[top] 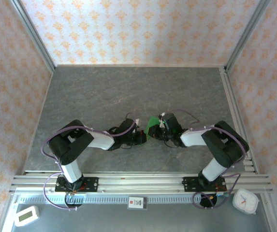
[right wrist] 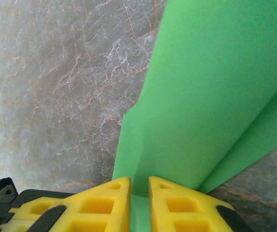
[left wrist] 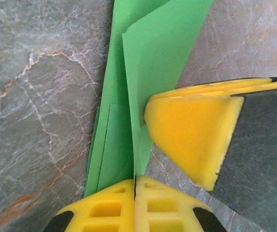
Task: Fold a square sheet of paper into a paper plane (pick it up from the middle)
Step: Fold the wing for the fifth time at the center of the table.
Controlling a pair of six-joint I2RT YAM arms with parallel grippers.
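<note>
**Item:** green paper [top: 153, 122], part-folded, layers overlapping, standing edgewise over mid table [top: 128, 92], btwn my two pincers.
**L pincer** [left wrist: 134, 186]: pads pressed tight together, paper's lower edge nipped in the seam.
**R pincer** [right wrist: 139, 186]: nearly closed, slim gap w/ green in it, closing on the fold.
**Step (my est.):** mid-fold, setting a crease; not a dart yet.
**Next needs:** L anchoring firmly, R running along crease w/o tearing or letting layers slip.

From above, the thin bright green folded paper [top: 153, 121] is a small patch mostly hidden by the left hand [top: 144, 137] and the right hand [top: 158, 130], its folds too small to read (both wrist views cut it off at the top edge).
</note>
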